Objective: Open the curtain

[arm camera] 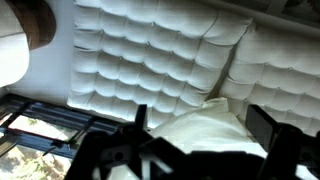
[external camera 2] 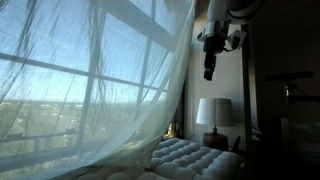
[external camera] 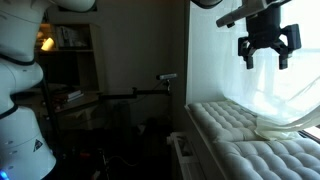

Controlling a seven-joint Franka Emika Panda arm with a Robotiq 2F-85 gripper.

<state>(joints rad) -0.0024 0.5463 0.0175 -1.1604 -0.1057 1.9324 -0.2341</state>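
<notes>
The curtain [external camera 2: 90, 90] is a tall sheer white panel with soft folds, drawn across the bright window. In an exterior view it hangs behind the gripper [external camera: 266, 60], and its hem pools on the tufted cushion [external camera: 235, 125]. The gripper hangs high above the cushion, open, with nothing between its fingers. From the side, the gripper [external camera 2: 208, 68] is just beyond the curtain's edge, apart from the fabric. In the wrist view the open gripper [arm camera: 203, 128] looks down on a bunched heap of curtain [arm camera: 205, 120] lying on the cushion [arm camera: 150, 60] far below.
A table lamp [external camera 2: 213, 112] stands beyond the cushion by the wall. The white robot body [external camera: 20, 90] fills the near side of an exterior view, with a dark shelf [external camera: 70, 60] and a small camera on a stand [external camera: 167, 77] behind. A dark metal frame [arm camera: 50, 120] borders the cushion.
</notes>
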